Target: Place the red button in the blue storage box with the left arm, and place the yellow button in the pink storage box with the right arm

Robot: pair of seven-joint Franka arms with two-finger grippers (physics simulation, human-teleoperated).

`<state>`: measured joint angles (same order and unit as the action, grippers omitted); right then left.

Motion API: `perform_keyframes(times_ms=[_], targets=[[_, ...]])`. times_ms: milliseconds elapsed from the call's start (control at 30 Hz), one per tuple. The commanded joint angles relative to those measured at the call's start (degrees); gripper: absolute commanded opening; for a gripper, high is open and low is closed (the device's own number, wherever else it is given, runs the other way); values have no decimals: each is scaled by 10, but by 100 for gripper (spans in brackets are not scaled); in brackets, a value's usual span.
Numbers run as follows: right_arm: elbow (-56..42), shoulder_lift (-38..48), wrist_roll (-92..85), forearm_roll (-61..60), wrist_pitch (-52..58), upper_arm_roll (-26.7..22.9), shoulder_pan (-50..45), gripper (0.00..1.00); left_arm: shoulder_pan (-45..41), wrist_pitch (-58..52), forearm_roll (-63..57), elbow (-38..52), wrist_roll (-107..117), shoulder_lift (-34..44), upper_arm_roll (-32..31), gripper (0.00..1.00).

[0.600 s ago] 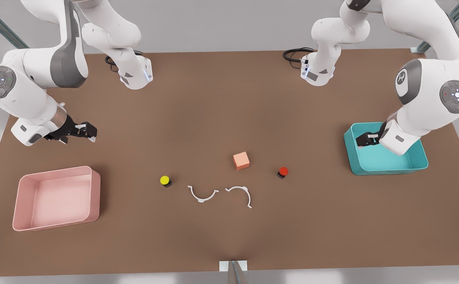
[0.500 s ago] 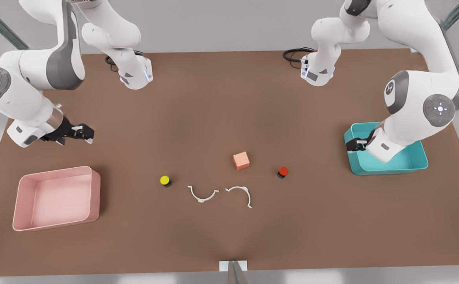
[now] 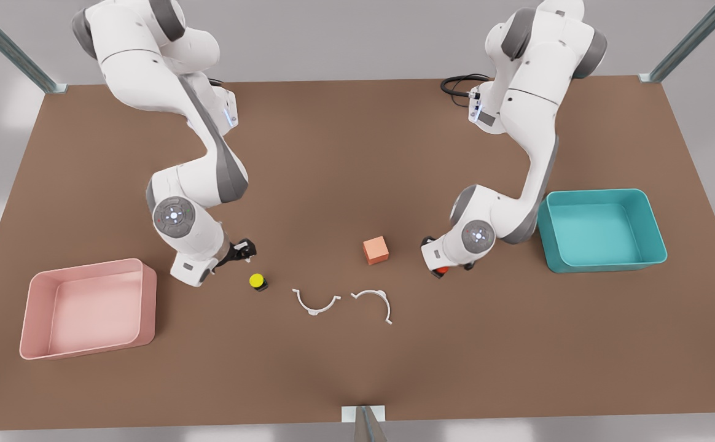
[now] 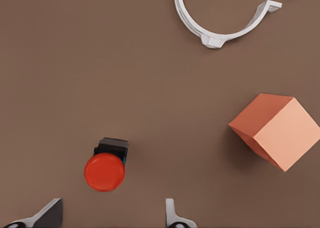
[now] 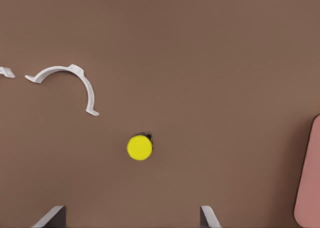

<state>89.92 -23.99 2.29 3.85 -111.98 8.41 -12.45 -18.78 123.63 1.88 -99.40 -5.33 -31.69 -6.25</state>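
Observation:
The red button [image 3: 440, 270] stands on the table on the front view's right of centre, partly covered by the left arm's wrist [image 3: 469, 236]. In the left wrist view the red button [image 4: 105, 171] lies just ahead of my left gripper [image 4: 112, 218], which is open and empty above it. The yellow button [image 3: 258, 280] sits on the front view's left of centre. My right gripper [image 3: 244, 248] hovers open just behind the yellow button [image 5: 139, 147]. The blue storage box [image 3: 603, 266] and the pink storage box [image 3: 87, 268] hold nothing.
An orange cube [image 3: 375, 250] stands close to the red button, towards the table's middle. Two white curved clips [image 3: 315, 302] [image 3: 375, 301] lie in front of the buttons. Both arm bases stand at the table's back edge.
Both arms have swung inward from the table's sides. The left gripper left the blue box and now hangs over the red button; the right gripper came beside the yellow button.

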Motion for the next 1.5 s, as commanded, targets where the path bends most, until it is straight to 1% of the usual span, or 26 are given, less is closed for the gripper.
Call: perform_keyframes(times_ms=[0,100,167,233,333,433,500,600,633,667,733,767,800,833,867,900,933,967,1033,1133,1233,1333,1367,1400,1433,1467], targets=[[-5,-33,78,14,-119,-1,-10,100,2,173,1,-27,-142,0,0,100],[-7,-70,83,13,-156,0,-30,100,3,204,0,-48,-157,-4,3,100],[-4,-89,82,14,-171,0,-32,100,2,205,0,-55,-158,-10,3,100],[22,-86,82,13,-172,1,-31,100,1,205,-2,-68,-158,-16,3,100],[59,-84,75,12,-184,28,6,100,2,205,-2,-71,-158,-35,3,100],[75,-91,75,12,-198,32,23,100,2,206,-2,-77,-158,-48,3,100],[75,-100,75,12,-199,32,25,100,2,206,-1,-76,-157,-48,3,93],[75,-111,75,12,-198,37,24,100,2,208,0,-71,-157,-48,2,92],[76,-113,75,12,-198,37,23,100,2,208,0,-71,-157,-48,2,82],[76,-114,75,12,-198,37,24,99,3,208,0,-71,-157,-48,2,67],[76,-121,65,12,-199,37,36,99,3,208,-1,-71,-157,-47,3,55],[81,-123,64,12,-206,37,36,99,4,207,-1,-71,-157,-46,3,52],[92,-123,64,12,-221,37,36,97,9,206,-1,-70,-157,-41,3,49],[93,-122,65,12,-224,37,34,90,11,205,-1,-70,-156,-29,3,48],[93,-122,66,12,-223,38,33,70,15,203,-1,-70,-152,-15,3,47],[93,-123,66,12,-223,42,34,64,18,195,-1,-70,-152,2,3,46],[93,-123,65,12,-224,42,37,64,29,159,-1,-70,-156,31,3,44],[93,-124,65,12,-225,42,39,64,51,96,-1,-73,-187,66,3,44],[91,-131,64,13,-238,41,45,64,115,5,0,-87,-283,121,3,44],[92,-139,64,13,-248,41,50,65,243,-103,1,-88,-497,162,3,44],[93,-147,55,14,-255,41,52,65,332,-129,-4,-102,-635,174,5,45],[93,-159,41,14,-264,41,63,65,377,-130,-16,-116,-684,167,5,46],[94,-160,41,14,-264,41,63,64,388,-132,-24,-127,-695,167,9,49],[94,-160,42,14,-264,41,63,64,390,-146,-28,-127,-700,162,11,90],[94,-160,42,13,-264,41,62,58,389,-165,-37,-126,-692,158,12,100],[94,-160,42,13,-264,41,63,55,389,-173,-50,-126,-664,153,12,100]])
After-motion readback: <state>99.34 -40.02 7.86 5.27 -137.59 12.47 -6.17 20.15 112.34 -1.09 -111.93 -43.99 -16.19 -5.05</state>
